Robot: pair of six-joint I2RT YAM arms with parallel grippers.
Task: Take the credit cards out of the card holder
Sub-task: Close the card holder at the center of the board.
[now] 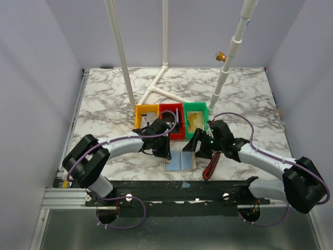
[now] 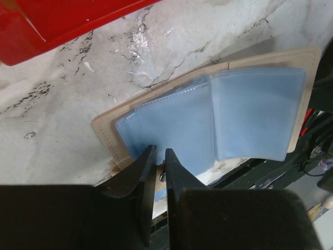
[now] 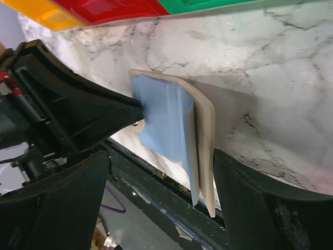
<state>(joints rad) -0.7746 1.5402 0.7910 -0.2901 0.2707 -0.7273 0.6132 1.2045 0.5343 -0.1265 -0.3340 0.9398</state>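
Marbled white-and-grey table (image 1: 104,99) is noted, enclosed by pale walls, with white pipes standing at the rear.

Left gripper (image 2: 158,156): the jaws are nearly pressed together, with only a thin slit left between the fingertips (image 2: 148,159). They are set at the near edge of the blue-grey pockets (image 2: 255,114) of the card holder (image 1: 180,160). Whether that edge is actually pinched cannot be told.

Right gripper (image 3: 161,156): it is spread wide, with the end of the card holder seen between the two fingers and neither finger touching it.

Card holder: one, laid open on the table near its front edge, just in front of the red bin, between the two grippers. The tan cover is underneath and the pockets face up.

Credit cards: none can be made out inside the pockets.

Count:
- Bins: three in a touching row, namely yellow bin (image 1: 137,117), red bin (image 1: 171,105) and green bin (image 1: 195,104).
- Red-and-black elongated tool (image 1: 210,167): one, lying just right of the card holder.
- Grippers: two.
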